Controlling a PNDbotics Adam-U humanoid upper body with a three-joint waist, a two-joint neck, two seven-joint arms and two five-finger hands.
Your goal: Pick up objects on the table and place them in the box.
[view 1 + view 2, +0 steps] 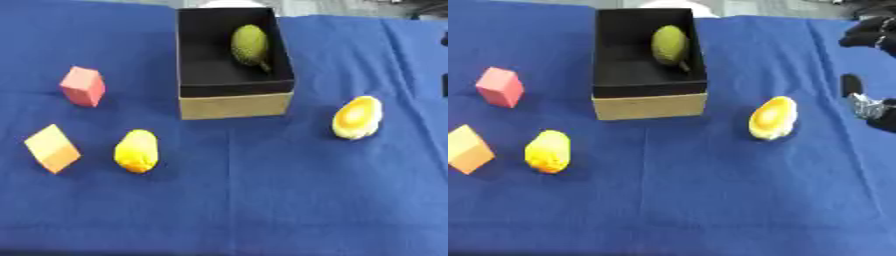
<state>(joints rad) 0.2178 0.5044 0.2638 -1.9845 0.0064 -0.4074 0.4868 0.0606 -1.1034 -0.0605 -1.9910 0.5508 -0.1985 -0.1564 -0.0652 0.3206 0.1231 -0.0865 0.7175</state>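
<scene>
An open cardboard box [234, 105] with a black inside stands at the back centre, and a green oval fruit [249, 44] lies in it. On the blue cloth to the left are a pink block [83, 86], an orange block [52, 148] and a yellow fruit [137, 150]. A yellow and orange halved fruit [773, 117] lies right of the box. My right hand [870, 35] shows at the right edge of the right eye view, black, with fingers and thumb apart and nothing in it. It is well right of the halved fruit. My left hand is out of view.
The blue cloth [262, 200] covers the whole table, with open room across the front and middle. A pale rounded shape [229, 4] shows just behind the box.
</scene>
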